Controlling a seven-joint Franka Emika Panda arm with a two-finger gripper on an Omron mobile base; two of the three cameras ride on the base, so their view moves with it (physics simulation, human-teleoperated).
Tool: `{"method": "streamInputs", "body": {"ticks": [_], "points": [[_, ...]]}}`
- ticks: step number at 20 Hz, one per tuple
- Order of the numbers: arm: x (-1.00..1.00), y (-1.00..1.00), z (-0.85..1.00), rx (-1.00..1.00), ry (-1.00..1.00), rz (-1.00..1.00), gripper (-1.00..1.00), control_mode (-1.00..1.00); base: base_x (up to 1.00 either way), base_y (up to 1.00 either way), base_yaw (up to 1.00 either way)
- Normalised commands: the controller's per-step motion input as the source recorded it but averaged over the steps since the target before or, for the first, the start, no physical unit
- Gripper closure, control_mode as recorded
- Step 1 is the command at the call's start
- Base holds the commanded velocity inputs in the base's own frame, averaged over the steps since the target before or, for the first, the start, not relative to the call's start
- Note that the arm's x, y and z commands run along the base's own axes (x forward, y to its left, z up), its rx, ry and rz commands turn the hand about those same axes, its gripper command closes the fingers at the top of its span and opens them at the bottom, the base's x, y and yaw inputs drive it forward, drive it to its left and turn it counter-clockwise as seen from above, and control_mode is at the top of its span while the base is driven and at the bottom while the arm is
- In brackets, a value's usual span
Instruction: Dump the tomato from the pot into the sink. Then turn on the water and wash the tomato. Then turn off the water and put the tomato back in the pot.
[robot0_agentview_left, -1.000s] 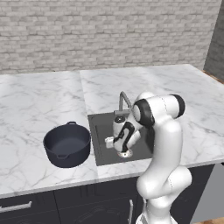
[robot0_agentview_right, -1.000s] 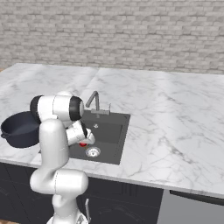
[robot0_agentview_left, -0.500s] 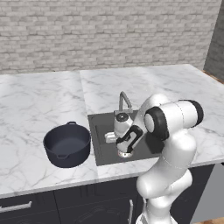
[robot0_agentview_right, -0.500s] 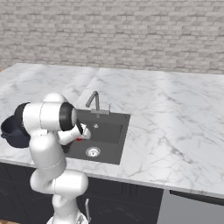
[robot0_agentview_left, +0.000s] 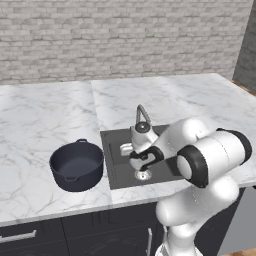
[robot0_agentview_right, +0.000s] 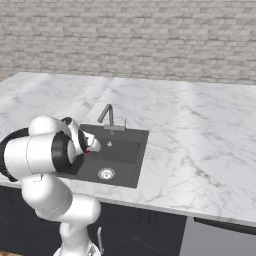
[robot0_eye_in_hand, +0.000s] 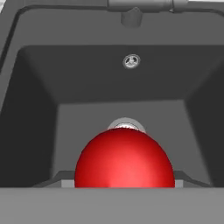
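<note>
The red tomato (robot0_eye_in_hand: 124, 159) fills the lower middle of the hand view, close to the camera, held above the sink (robot0_eye_in_hand: 52, 131) and its silver drain (robot0_eye_in_hand: 125, 124). My gripper (robot0_agentview_left: 137, 161) is shut on the tomato over the left part of the sink (robot0_agentview_left: 117, 172). In the right base view a sliver of the tomato (robot0_agentview_right: 86, 150) shows at the gripper (robot0_agentview_right: 88, 148), over the sink's (robot0_agentview_right: 125, 162) left side. The dark pot (robot0_agentview_left: 76, 165) stands upright on the counter left of the sink, with nothing showing inside it.
The grey faucet (robot0_agentview_left: 142, 116) rises at the back of the sink, just behind my hand, and its spout (robot0_agentview_right: 106, 113) leans over the basin. White marble counter (robot0_agentview_left: 45, 120) runs all around. A brick wall (robot0_agentview_left: 125, 40) closes the back.
The arm's elbow and upper links have swung out toward the cameras. The hand with the tomato has stayed over the sink, drifting slightly up and toward the pot side.
</note>
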Motion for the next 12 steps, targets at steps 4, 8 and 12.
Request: {"method": "streamInputs", "body": {"ticks": [4, 8, 12], "points": [[-0.03, 0.11, 0.77, 0.00, -0.02, 0.01, 1.00, -1.00, 0.00, 0.00, 0.00], [-0.28, 0.31, 0.51, 0.00, -0.01, 0.04, 1.00, -1.00, 0.00, 0.00, 0.00], [-0.55, 0.36, 0.45, 0.00, -0.05, 0.04, 1.00, -1.00, 0.00, 0.00, 0.00]]}}
